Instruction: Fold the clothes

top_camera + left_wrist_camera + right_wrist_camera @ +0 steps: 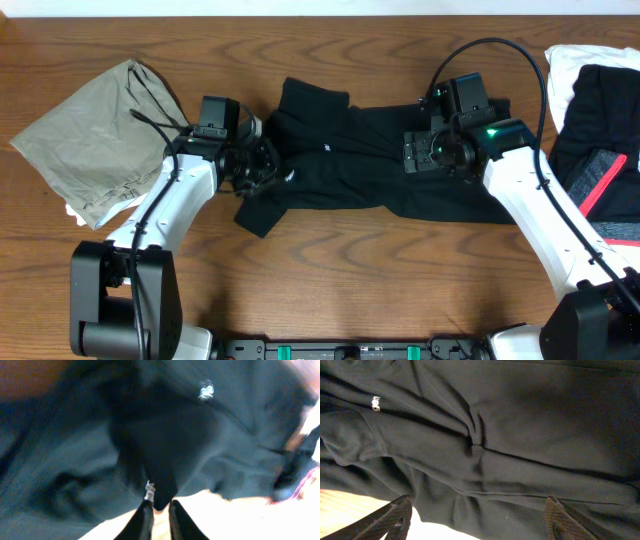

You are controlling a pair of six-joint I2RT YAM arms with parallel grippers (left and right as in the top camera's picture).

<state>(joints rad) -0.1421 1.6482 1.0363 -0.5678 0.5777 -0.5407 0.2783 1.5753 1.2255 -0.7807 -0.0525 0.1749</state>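
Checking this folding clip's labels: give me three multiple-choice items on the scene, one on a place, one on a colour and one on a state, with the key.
1. Where does the khaki garment lie?
A. On the left side, apart from the black shirt
B. Spread on top of the black shirt
C. On the right side, under the black shirt

2. What colour is the small logo on the black shirt?
A. Red
B. White
C. Yellow

3. How does the right tool stand?
A. Shut on the shirt
B. Shut on nothing
C. Open wide over the shirt

Key: 1 A, in the overhead view bare wood shows between the khaki garment and the shirt. 2 B, the logo shows white against the black cloth in the right wrist view. 3 C, its two fingers sit far apart, with unpinched cloth between them.
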